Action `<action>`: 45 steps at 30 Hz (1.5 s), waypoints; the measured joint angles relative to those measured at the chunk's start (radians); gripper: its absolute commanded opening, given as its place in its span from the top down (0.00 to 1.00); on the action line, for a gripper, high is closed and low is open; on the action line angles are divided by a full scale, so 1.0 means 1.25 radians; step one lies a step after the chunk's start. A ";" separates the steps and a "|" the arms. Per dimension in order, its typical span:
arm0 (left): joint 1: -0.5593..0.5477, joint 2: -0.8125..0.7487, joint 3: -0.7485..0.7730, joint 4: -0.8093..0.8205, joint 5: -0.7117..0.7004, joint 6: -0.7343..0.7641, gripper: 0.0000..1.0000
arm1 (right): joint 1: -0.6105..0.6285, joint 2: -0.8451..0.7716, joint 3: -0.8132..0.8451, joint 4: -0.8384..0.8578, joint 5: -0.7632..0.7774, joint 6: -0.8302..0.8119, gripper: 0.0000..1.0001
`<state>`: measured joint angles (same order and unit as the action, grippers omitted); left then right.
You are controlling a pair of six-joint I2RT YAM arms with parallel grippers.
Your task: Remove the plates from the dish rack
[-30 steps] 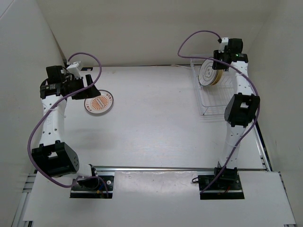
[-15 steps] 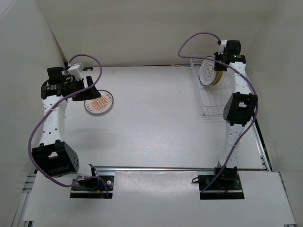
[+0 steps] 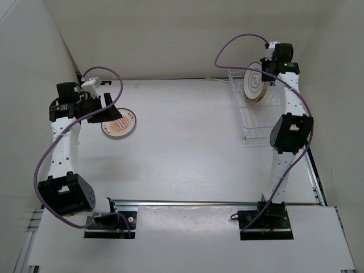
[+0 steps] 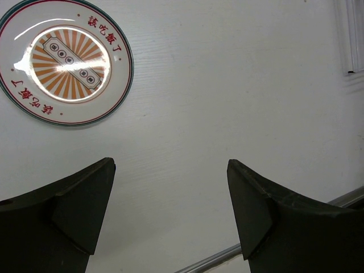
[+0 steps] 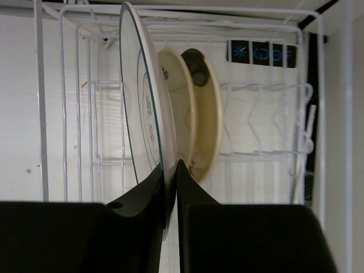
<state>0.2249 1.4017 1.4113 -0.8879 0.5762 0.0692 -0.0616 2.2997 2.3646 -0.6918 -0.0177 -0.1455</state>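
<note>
We see the right gripper (image 5: 169, 170) pinched on the rim of the pale grey round plate with a dark rim (image 5: 142, 114), which stands on edge at the far end of the white wire-grid dish rack (image 3: 250, 128). The plain tan-beige plate (image 5: 207, 125) stands just behind it, upright in the rack. Across the white table (image 3: 187, 148), the white plate with an orange radial pattern (image 4: 67, 60) lies flat. The left gripper (image 4: 170, 165) hovers near it, jaws spread wide and holding nothing.
</note>
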 measured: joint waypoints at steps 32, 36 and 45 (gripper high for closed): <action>0.000 -0.131 -0.214 -0.013 0.468 -0.061 0.03 | 0.194 -0.513 -0.627 -0.072 -0.792 0.199 1.00; 0.000 -0.075 -0.231 0.006 0.506 -0.095 0.03 | 0.253 -0.507 -0.627 -0.065 -0.797 0.200 1.00; 0.000 -0.064 -0.232 0.043 0.533 -0.133 0.03 | 0.311 -0.396 -0.580 -0.049 -0.785 0.201 1.00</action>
<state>0.2249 1.3220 1.1210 -0.8341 1.2423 -0.0971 0.3275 1.8042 1.6390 -0.7532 -0.9985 0.1059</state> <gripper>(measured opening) 0.971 0.101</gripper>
